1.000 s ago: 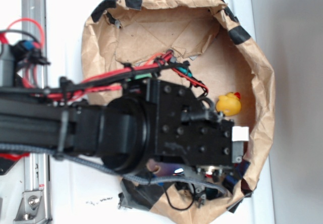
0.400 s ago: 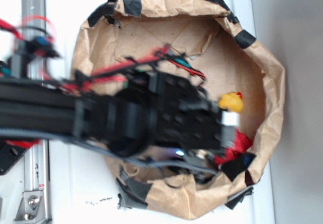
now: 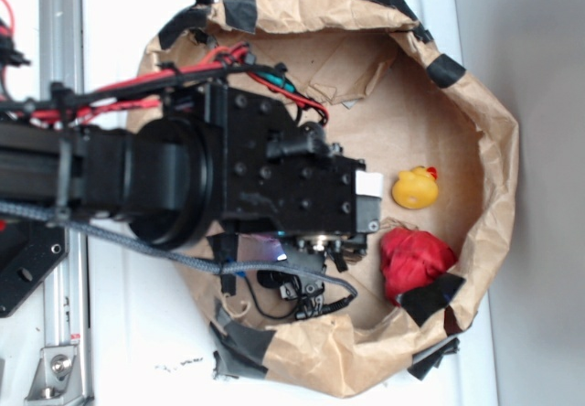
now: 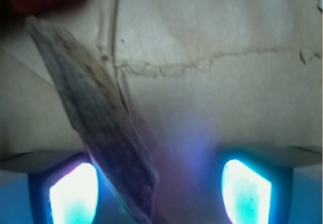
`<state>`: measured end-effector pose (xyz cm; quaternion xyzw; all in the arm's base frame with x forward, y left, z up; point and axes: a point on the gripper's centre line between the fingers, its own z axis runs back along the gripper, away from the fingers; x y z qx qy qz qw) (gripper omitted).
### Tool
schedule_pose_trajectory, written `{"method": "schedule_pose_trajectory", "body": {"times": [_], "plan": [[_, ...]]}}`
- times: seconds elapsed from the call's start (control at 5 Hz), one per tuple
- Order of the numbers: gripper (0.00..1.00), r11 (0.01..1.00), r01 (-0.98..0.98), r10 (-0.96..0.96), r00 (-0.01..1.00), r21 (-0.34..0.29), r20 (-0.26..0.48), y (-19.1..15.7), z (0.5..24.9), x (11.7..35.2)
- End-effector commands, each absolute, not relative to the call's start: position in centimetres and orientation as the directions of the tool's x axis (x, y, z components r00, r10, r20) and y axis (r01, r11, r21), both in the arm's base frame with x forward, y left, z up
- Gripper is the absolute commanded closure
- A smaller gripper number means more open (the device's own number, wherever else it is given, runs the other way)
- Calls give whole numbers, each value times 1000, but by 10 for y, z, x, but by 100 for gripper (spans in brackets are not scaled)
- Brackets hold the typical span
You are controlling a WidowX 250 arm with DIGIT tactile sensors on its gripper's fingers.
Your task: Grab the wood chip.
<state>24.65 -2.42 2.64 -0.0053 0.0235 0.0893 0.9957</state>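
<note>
White tabletop (image 3: 128,22), grey floor (image 3: 539,150) alongside.

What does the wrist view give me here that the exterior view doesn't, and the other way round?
Only the wrist view shows the wood chip, lying diagonally, its lower end by one of the two glowing fingertips, which stand apart. Only the exterior view shows the yellow duck, the black tape strips and the arm itself, which hides the chip. Both show the brown paper floor and the red wad, just a corner of it in the wrist view.

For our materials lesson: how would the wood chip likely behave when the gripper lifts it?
The wood chip looks thin and flat, so probably light and stiff. Its rough, streaky face should resist slipping. Its long shape may pivot if pinched off-centre.
</note>
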Motion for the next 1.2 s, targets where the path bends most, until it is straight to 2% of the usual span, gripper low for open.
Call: {"method": "schedule_pose_trajectory", "body": {"times": [0.0, 0.2, 0.4, 0.6, 0.8, 1.0], "plan": [[0, 992, -126, 126, 992, -28, 19, -28, 21, 272], [0, 996, -82, 83, 996, -31, 38, -47, 16, 286], [0, 995, -88, 90, 995, -34, 42, -49, 17, 290], [100, 993, -114, 115, 993, -39, 28, -47, 21, 289], [100, 992, -117, 119, 993, -56, 27, -45, 26, 286], [100, 992, -119, 120, 993, -40, 19, -42, 30, 285]]}}
